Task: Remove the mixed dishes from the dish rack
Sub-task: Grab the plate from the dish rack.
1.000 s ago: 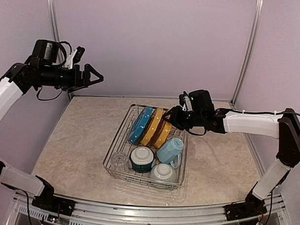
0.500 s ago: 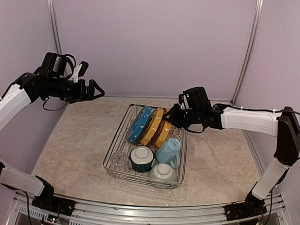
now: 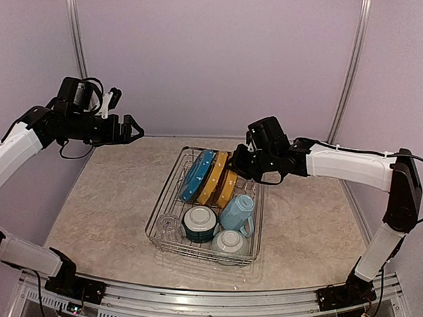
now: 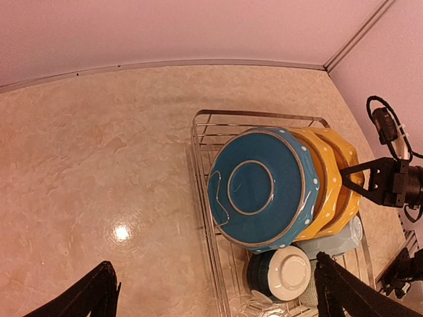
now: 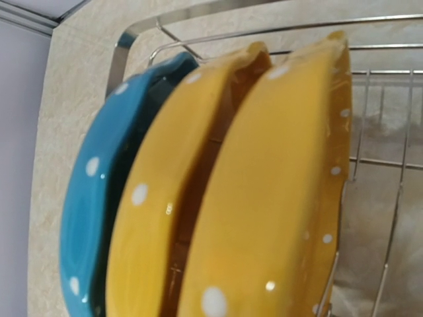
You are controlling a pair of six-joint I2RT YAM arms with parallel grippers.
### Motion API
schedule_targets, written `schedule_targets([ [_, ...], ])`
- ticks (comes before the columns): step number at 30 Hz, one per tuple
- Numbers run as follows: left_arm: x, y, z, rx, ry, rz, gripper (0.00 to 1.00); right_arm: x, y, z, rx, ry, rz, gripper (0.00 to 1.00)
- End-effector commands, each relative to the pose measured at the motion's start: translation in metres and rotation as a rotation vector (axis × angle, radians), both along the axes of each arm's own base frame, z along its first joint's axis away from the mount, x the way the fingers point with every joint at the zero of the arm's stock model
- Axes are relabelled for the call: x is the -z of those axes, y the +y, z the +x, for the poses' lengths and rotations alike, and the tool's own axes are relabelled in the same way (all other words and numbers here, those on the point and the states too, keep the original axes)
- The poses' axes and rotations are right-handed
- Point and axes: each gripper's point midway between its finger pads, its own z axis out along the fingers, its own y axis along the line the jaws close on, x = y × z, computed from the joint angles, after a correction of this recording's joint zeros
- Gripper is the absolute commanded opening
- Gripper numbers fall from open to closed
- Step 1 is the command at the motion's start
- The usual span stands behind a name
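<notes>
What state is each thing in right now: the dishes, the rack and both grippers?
blue plate: on edge, racked
yellow-orange plates: on edge, racked
light blue mug: tilted, racked
clear glass: racked
bowls: racked
dish rack: holding all dishes
left gripper: open, empty
right gripper: by yellow-orange plates, nearly closed

Both arms: white tube links, blk joint housings. L arm: blk cable loop + white bracket nr wrist. L gripper blk, tapered fingers. R arm: thin blk wire along forearm, blk elbow. R gripper blk.
</notes>
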Motion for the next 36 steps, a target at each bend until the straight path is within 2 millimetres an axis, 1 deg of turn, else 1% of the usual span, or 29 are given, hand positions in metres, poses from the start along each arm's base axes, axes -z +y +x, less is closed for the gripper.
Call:
schedule_targets([
  [1, -0.005, 0.006, 0.002, -0.016, -0.043, 0.019, 0.99, -0.052, 0.004, 0.007, 0.018, -0.138, 0.067, 0.00],
  [2, -0.005, 0.007, 0.002, -0.018, -0.043, 0.020, 0.99, -0.059, 0.002, 0.006, 0.024, -0.155, 0.084, 0.00],
  [4, -0.003, 0.008, 0.003, -0.023, -0.042, 0.024, 0.99, -0.065, -0.001, 0.004, 0.030, -0.171, 0.108, 0.00],
  [6, -0.003, 0.007, 0.003, -0.024, -0.040, 0.026, 0.99, -0.077, -0.003, 0.003, 0.041, -0.197, 0.140, 0.00],
  [10, 0.001, 0.007, 0.005, -0.024, -0.030, 0.029, 0.99, -0.091, -0.009, 0.000, 0.058, -0.222, 0.190, 0.00],
  [18, 0.004, 0.009, 0.007, -0.033, -0.022, 0.035, 0.99, -0.104, -0.015, -0.006, 0.063, -0.229, 0.220, 0.00],
  [23, 0.006, 0.011, 0.010, -0.042, -0.015, 0.037, 0.99, -0.123, -0.020, -0.012, 0.053, -0.265, 0.238, 0.00],
  [28, 0.010, 0.012, 0.013, -0.047, 0.001, 0.030, 0.99, -0.143, -0.030, -0.018, 0.050, -0.328, 0.242, 0.00],
  [32, 0.012, 0.013, 0.016, -0.050, 0.011, 0.018, 0.99, -0.150, -0.039, -0.020, 0.068, -0.347, 0.230, 0.00],
  [36, 0.016, 0.019, 0.021, -0.067, 0.029, 0.007, 0.99, -0.160, -0.043, -0.024, 0.048, -0.393, 0.242, 0.00],
])
